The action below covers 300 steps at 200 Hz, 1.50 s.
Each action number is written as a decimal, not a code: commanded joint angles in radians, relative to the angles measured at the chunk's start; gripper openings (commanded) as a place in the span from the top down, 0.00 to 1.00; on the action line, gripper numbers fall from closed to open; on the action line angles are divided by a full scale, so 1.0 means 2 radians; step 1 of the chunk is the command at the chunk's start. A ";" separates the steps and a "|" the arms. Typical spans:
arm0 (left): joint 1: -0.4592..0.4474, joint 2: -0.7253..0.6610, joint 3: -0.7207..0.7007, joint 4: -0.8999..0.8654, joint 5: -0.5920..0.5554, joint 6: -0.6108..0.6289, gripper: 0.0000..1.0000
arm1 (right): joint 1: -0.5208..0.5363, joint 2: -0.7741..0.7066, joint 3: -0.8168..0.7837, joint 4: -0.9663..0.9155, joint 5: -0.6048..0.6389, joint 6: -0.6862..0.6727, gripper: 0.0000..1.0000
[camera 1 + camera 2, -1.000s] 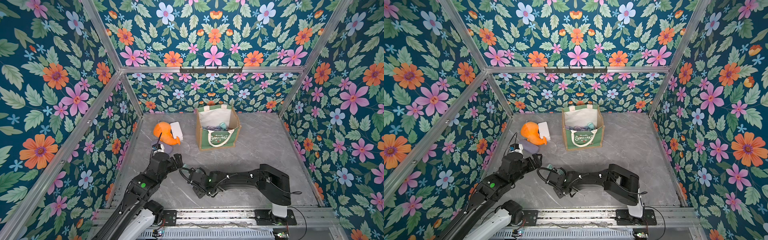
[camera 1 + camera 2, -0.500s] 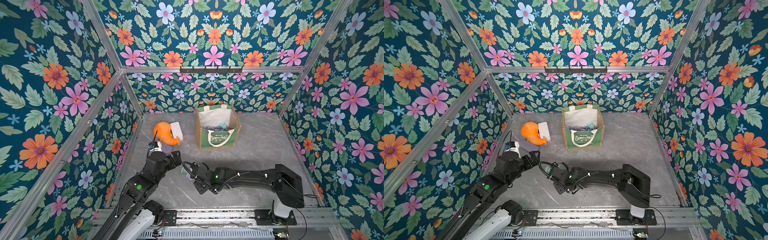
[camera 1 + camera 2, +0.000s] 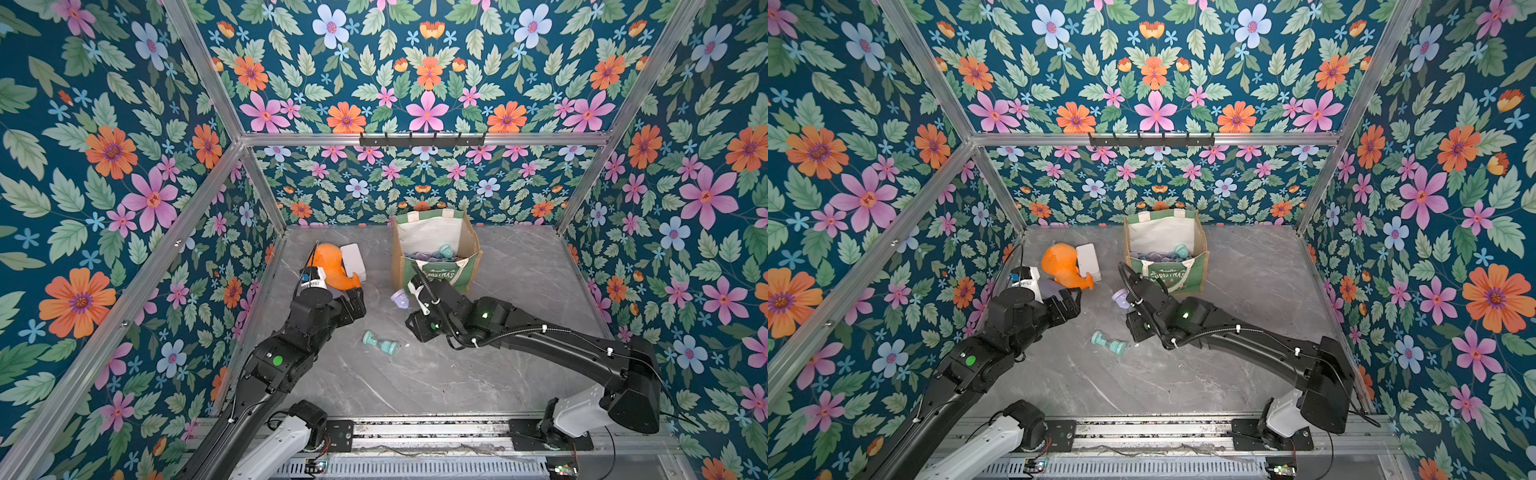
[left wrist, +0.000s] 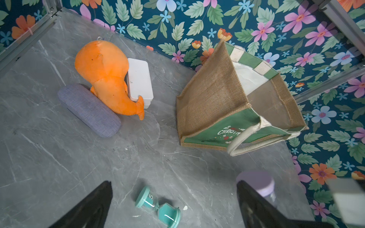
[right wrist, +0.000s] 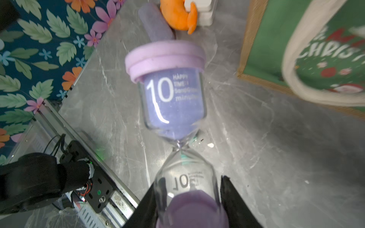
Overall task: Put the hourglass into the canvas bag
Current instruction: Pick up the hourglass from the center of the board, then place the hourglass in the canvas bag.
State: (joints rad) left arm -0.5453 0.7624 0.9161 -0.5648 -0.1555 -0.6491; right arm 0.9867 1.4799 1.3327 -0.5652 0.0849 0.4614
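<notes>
My right gripper (image 5: 187, 185) is shut on the lower bulb of a purple hourglass (image 5: 167, 88) marked "10". In both top views it holds this hourglass (image 3: 400, 298) (image 3: 1120, 297) above the table, just in front of the canvas bag (image 3: 440, 272) (image 3: 1179, 278). The bag stands open at the back with several small hourglasses inside. A teal hourglass (image 3: 380, 343) (image 4: 158, 207) lies on its side mid-table between the arms. My left gripper (image 4: 173, 182) (image 3: 355, 301) hangs open and empty above the table, left of the teal hourglass.
An orange plush whale (image 3: 328, 266), a white box (image 3: 353, 259) and a grey-purple case (image 4: 88, 109) lie at the back left. The bag's rope handle (image 4: 256, 142) hangs over its front. Floral walls close in three sides.
My right gripper has lifted the purple hourglass and carried it back toward the bag. The teal hourglass on the table has come into full sight. The left arm shifted slightly.
</notes>
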 commanded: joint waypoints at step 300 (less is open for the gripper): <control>0.000 0.234 0.039 0.236 0.115 0.067 0.00 | -0.244 0.374 0.388 -0.113 0.009 -0.079 0.61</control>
State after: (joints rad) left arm -0.5453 1.2247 0.9882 -0.1165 0.0681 -0.5213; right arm 0.4980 2.2154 2.1006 -0.7895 0.0849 0.3202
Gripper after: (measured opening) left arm 0.998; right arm 0.445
